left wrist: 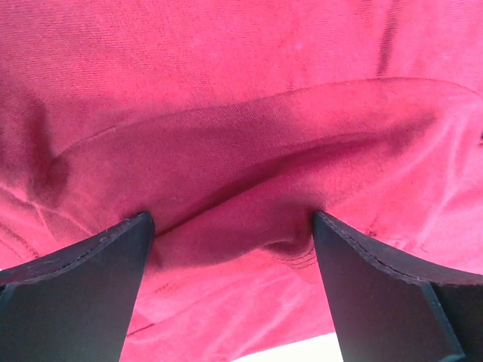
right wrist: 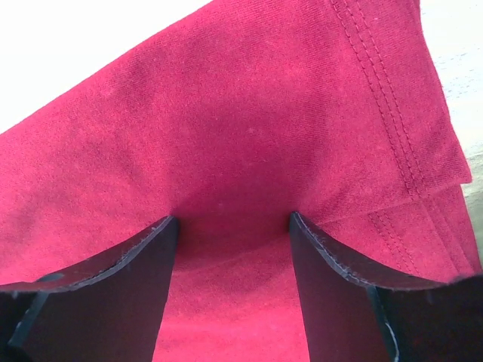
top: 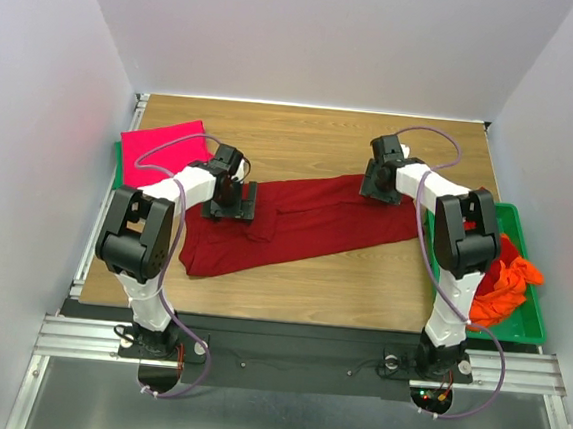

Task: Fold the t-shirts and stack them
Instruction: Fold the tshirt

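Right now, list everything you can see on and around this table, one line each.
dark red shirt: one, dark red, spread across the middle of the table
pink shirt: one, bright pink, folded, far left corner
orange shirt: at least one, orange, bunched in the tray
tray: one, green, right edge of the table
table: one, light wood
left gripper: one, black fingers, open, down on the dark red shirt's left part
right gripper: one, black fingers, open, down on its right end
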Action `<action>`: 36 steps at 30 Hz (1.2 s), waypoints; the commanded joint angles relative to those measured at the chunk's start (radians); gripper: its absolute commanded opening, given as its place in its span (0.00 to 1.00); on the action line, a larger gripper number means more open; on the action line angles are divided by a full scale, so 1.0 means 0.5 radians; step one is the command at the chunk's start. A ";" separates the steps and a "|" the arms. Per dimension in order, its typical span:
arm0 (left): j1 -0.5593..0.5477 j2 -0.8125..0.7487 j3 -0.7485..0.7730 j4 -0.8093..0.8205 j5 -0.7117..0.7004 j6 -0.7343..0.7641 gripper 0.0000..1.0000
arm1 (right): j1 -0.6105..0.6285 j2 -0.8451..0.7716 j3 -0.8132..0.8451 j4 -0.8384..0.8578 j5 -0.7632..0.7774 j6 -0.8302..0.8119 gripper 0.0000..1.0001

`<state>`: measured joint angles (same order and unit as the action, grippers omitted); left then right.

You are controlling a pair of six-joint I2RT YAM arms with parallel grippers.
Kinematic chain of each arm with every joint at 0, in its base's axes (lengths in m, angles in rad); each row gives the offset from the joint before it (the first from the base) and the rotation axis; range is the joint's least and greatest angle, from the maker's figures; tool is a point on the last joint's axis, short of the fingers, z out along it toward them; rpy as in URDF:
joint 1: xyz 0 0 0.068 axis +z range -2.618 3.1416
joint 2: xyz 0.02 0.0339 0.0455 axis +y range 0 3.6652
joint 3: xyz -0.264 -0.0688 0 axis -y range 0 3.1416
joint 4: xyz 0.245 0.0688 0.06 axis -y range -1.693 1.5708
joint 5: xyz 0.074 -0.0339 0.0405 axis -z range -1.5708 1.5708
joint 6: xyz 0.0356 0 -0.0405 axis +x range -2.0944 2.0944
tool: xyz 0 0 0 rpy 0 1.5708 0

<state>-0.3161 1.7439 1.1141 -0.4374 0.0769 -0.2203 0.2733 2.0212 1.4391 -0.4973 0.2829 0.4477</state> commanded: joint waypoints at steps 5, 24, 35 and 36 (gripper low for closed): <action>0.012 0.141 -0.068 0.111 -0.028 0.011 0.98 | -0.004 -0.097 -0.319 0.062 -0.145 0.031 0.66; -0.236 0.678 0.538 0.105 0.125 0.033 0.98 | 0.113 -0.606 -0.786 -0.334 -0.556 0.335 0.65; -0.414 0.960 1.002 0.049 0.184 0.131 0.98 | 0.328 -0.723 -0.871 -0.463 -0.609 0.451 0.65; -0.417 0.988 1.051 0.040 0.181 0.143 0.98 | 0.340 -0.738 -0.893 -0.475 -0.609 0.479 0.65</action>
<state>-0.5102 2.1315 1.6073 -0.3790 0.0525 -0.1543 0.4137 1.6867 1.0405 -0.6579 0.0174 0.6327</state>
